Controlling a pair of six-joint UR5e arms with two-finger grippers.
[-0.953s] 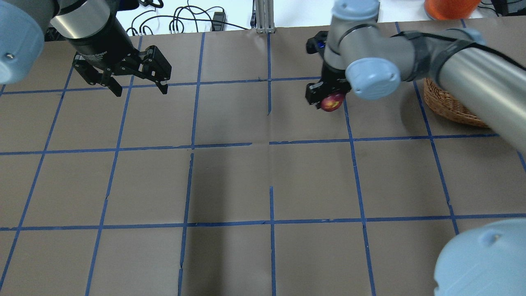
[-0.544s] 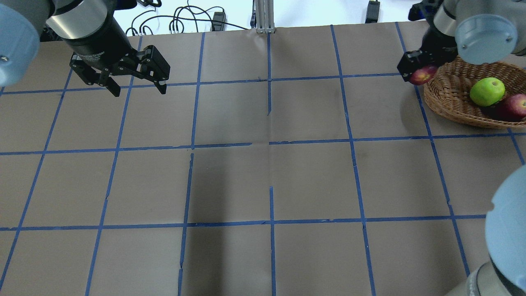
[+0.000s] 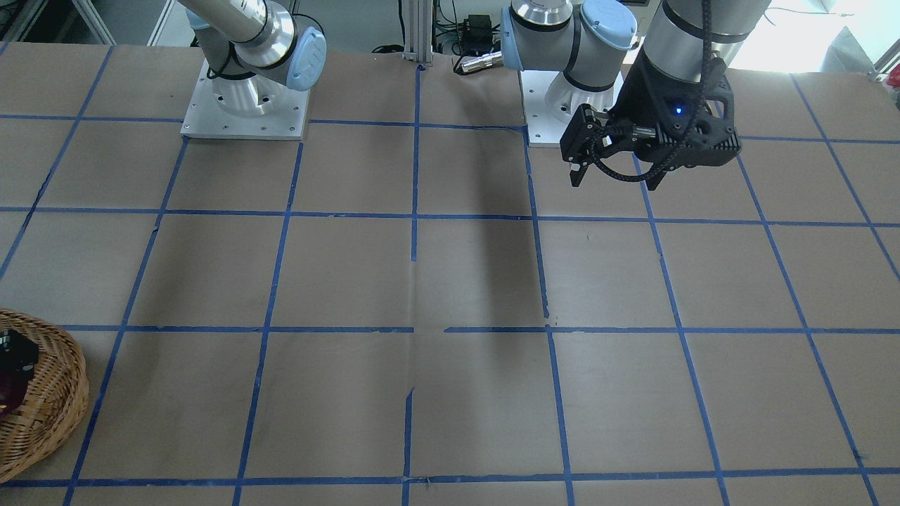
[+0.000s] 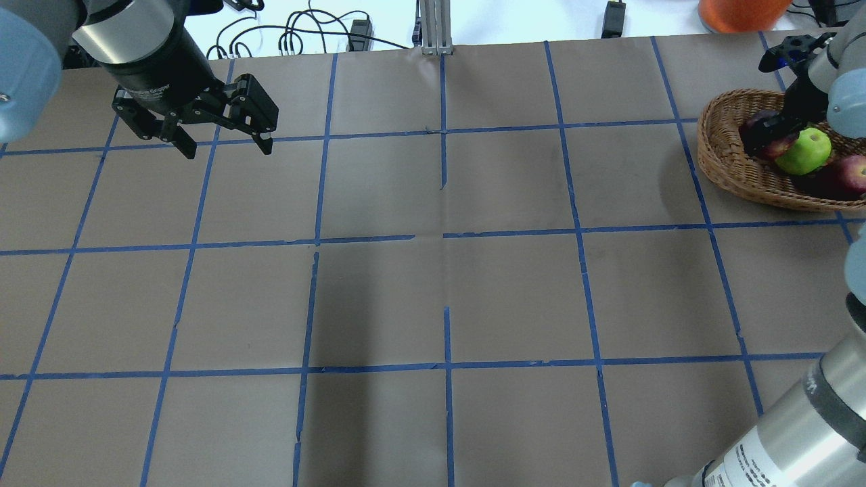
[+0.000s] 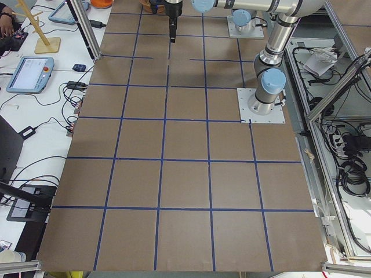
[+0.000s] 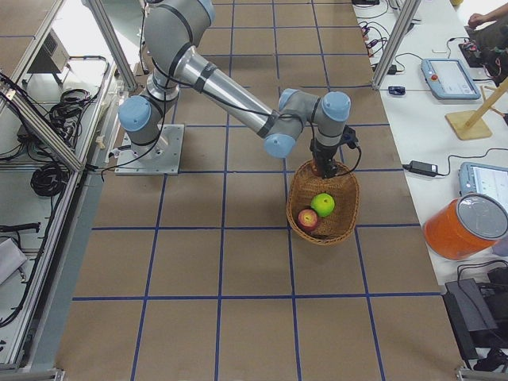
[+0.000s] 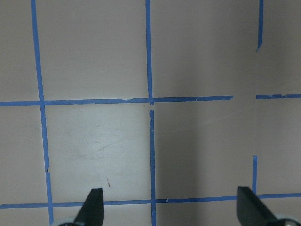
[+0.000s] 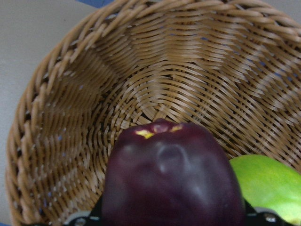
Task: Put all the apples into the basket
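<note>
My right gripper (image 4: 770,137) is shut on the dark maroon apple (image 4: 783,145) and holds it inside the rim of the wicker basket (image 4: 727,166) at the far right. In the right wrist view the maroon apple (image 8: 171,183) hangs just above the basket's woven floor (image 8: 94,94). The lime green apple (image 4: 803,151) and the red apple (image 4: 851,172) lie in the basket beside it. My left gripper (image 4: 230,145) is open and empty above the table at the far left; its fingertips (image 7: 94,207) show over bare paper.
Brown paper with a blue tape grid (image 4: 446,237) covers the table. An orange container (image 4: 741,13) stands beyond the basket. Cables (image 4: 304,37) lie along the far edge. The arm bases (image 3: 246,105) stand at the robot's side.
My right gripper has carried the maroon apple from the table's middle rightward, over the basket's rim and down into the basket. The left arm has barely moved.
</note>
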